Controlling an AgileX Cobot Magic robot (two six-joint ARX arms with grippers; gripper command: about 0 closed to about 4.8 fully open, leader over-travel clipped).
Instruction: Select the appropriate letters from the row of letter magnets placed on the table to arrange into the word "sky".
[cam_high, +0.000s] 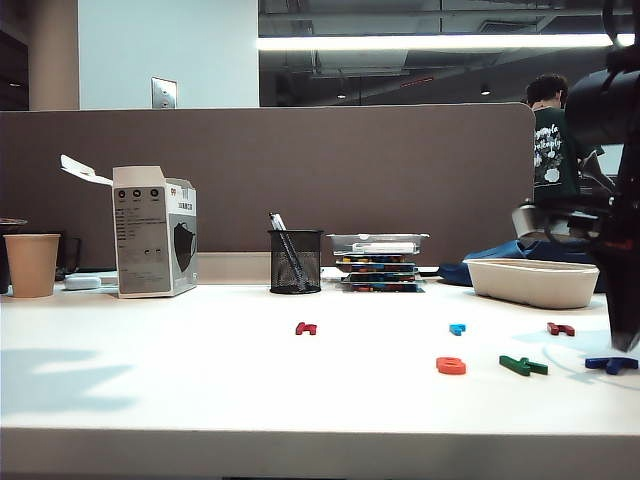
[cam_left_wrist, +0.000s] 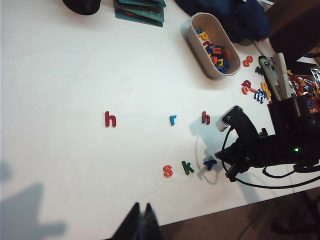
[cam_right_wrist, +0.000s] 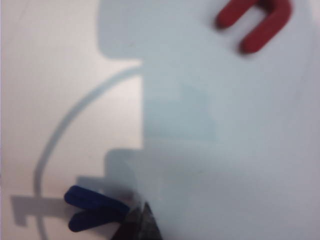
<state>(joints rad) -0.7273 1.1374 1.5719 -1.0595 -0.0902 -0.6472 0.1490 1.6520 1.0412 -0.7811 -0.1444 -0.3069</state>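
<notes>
Nearest the table's front edge (cam_high: 300, 440) lie the three chosen letters in a row: the orange-red s (cam_left_wrist: 168, 171), the green k (cam_left_wrist: 188, 167) just beside it, and the blue y (cam_left_wrist: 210, 163) at the right end of the row. The right gripper (cam_right_wrist: 137, 222) sits at that blue letter, its fingers close together at one tip of it; whether they actually grip the plastic or not I cannot tell. In the right wrist view the y's long arms run away from the fingertips, so the letter lies askew beside the k, and I judge the coming move to be a small turn or nudge to line it up. There is bare table around it, though the front edge is close. The left gripper (cam_left_wrist: 141, 220) hangs well to the left, fingers closed and empty, much farther from the row. Behind stand the leftover dark-red h (cam_left_wrist: 110, 119), light-blue r (cam_left_wrist: 172, 120) and red h (cam_left_wrist: 206, 117), then the tray of spare letters (cam_left_wrist: 200, 45).
</notes>
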